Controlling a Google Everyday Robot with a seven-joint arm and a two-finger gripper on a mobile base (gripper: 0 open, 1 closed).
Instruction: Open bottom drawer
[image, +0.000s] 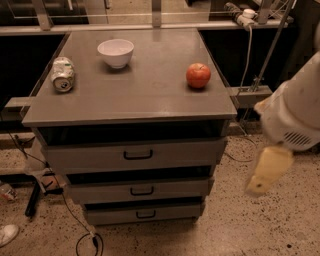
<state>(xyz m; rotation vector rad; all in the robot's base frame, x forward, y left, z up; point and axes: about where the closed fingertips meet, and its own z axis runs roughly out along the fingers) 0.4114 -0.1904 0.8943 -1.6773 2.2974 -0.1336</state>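
Camera view: hand hangs right of closed bottom drawer, apart.

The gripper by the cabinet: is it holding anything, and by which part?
Nothing visible. The gripper hangs beside the cabinet, apart from the bottom drawer, whose handle is untouched.

A white, rounded arm with vent slits carries a cream hand at right.
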